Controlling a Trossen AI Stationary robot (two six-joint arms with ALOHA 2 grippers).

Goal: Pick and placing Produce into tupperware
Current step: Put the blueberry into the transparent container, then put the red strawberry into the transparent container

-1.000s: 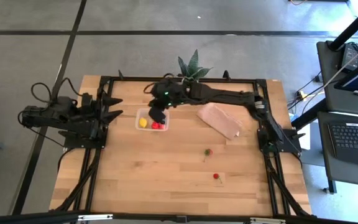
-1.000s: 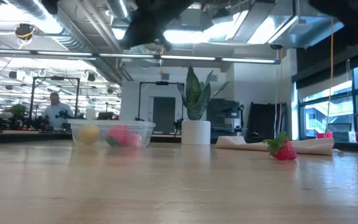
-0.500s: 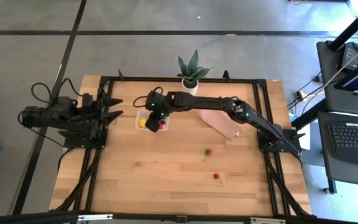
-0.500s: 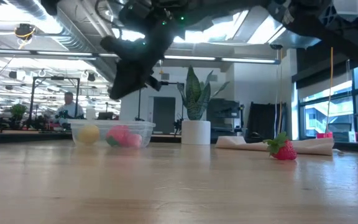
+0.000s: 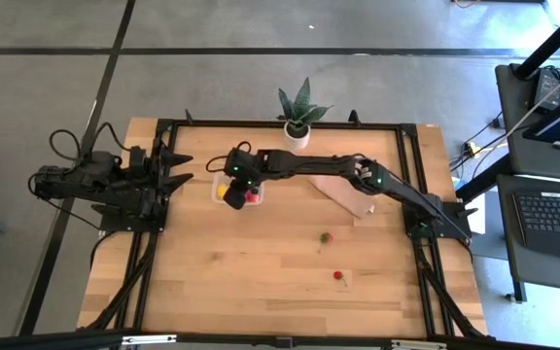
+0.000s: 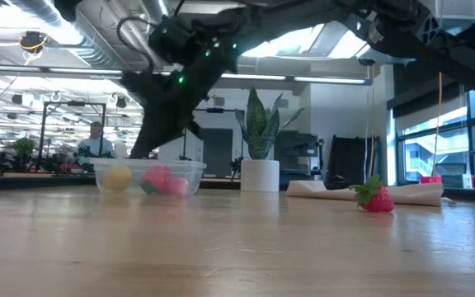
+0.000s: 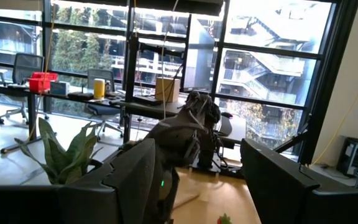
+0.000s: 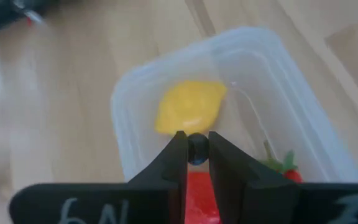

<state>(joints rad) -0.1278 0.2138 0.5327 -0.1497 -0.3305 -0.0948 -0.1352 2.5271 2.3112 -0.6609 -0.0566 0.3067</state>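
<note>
The clear tupperware [image 8: 124,104] stands on the table left of centre, far half, also seen in the low view [image 6: 186,170]. In it lie a yellow lemon piece [image 8: 190,107], a pink piece [image 6: 162,179] and a strawberry [image 8: 281,169]. My right gripper [image 8: 197,147] hangs just above the tupperware's open top, pointing steeply down, shut on a small dark berry [image 8: 197,150]. Two more strawberries [image 5: 326,236] [image 5: 338,276] lie on the table right of centre. My left gripper [image 5: 178,167] waits open at the table's left edge. My right gripper pinches the dark berry's two sides [image 8: 197,154] between its two fingertips. The fingers slant down from the table's right side. The berry is lifted clear, above the pieces and inside the line of the tupperware's rim.
A flat tan sheet [image 5: 343,190] lies right of the tupperware, under my right arm. A potted green plant [image 5: 297,112] stands at the far edge. A black frame [image 5: 411,175] runs round the table. Bare wood takes up the near half.
My right gripper has come down onto the tupperware and a little toward the table's near edge, tipping more steeply down. It stays shut on the dark berry. The pieces in the tupperware have kept their places.
</note>
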